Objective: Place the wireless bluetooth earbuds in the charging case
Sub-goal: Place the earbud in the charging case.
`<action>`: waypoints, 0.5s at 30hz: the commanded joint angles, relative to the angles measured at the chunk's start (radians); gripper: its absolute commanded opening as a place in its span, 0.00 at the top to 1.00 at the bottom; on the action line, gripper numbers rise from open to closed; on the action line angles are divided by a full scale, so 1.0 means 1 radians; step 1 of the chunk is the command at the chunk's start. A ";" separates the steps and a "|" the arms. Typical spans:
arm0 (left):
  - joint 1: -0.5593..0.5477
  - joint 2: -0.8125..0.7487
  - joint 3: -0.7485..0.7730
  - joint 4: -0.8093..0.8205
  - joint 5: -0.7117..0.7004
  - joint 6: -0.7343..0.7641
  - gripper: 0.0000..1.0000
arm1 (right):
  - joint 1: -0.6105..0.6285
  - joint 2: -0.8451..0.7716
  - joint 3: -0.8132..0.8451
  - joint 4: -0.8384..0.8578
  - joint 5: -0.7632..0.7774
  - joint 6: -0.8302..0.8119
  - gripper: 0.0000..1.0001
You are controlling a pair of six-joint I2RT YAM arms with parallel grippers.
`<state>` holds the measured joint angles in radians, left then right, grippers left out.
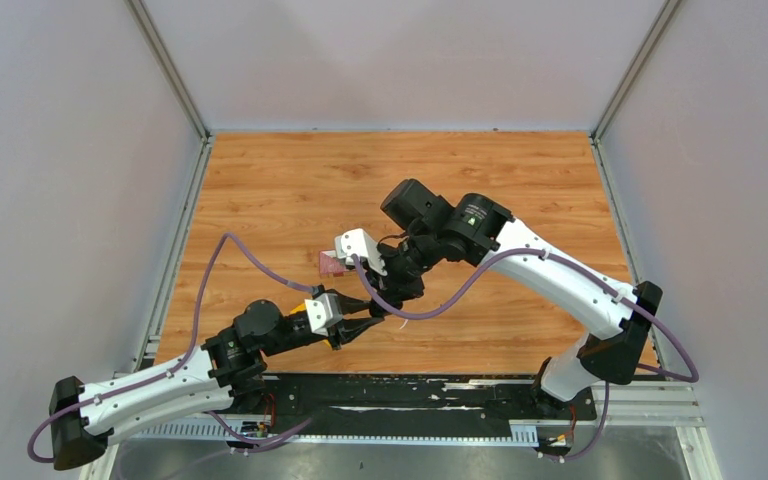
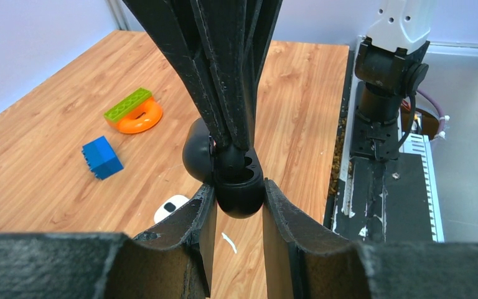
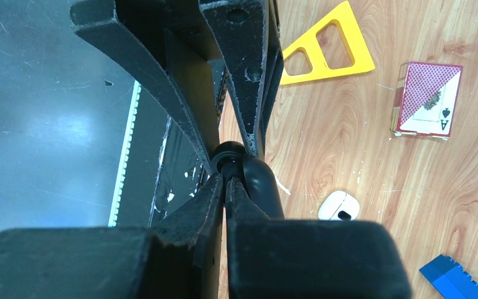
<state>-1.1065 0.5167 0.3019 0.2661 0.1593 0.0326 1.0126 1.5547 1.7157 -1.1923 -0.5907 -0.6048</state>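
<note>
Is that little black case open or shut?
Open. The left wrist view shows the black case with its lid swung back and a socket exposed.

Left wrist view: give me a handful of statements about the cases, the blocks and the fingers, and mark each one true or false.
1. The left fingers clamp a black case. True.
2. The black case is closed. False: its lid stands open and the wells show.
3. The green block rests on an orange ring. True.
4. The blue block is stacked on the green block. False: it sits alone on the table, apart from it.
5. The right fingers hold the white case. False: it lies on the table, and they reach down to the black case.
</note>
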 commanded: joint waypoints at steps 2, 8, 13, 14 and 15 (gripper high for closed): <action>-0.006 -0.012 0.036 0.039 -0.001 0.010 1.00 | 0.009 -0.001 0.003 -0.013 0.002 -0.040 1.00; -0.004 -0.009 0.037 0.042 0.003 0.010 1.00 | 0.015 -0.009 -0.018 -0.013 0.006 -0.050 1.00; -0.005 -0.001 0.041 0.041 0.013 0.008 1.00 | 0.021 -0.002 -0.015 -0.005 0.007 -0.050 1.00; -0.006 0.000 0.042 0.039 0.015 0.008 1.00 | 0.022 0.001 -0.013 -0.004 0.007 -0.052 1.00; -0.006 0.000 0.043 0.040 0.017 0.008 1.00 | 0.024 0.003 -0.011 -0.003 0.007 -0.052 1.00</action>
<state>-1.1065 0.5167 0.3019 0.2634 0.1600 0.0322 1.0264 1.5547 1.6985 -1.2015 -0.5835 -0.6407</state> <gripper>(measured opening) 0.363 0.034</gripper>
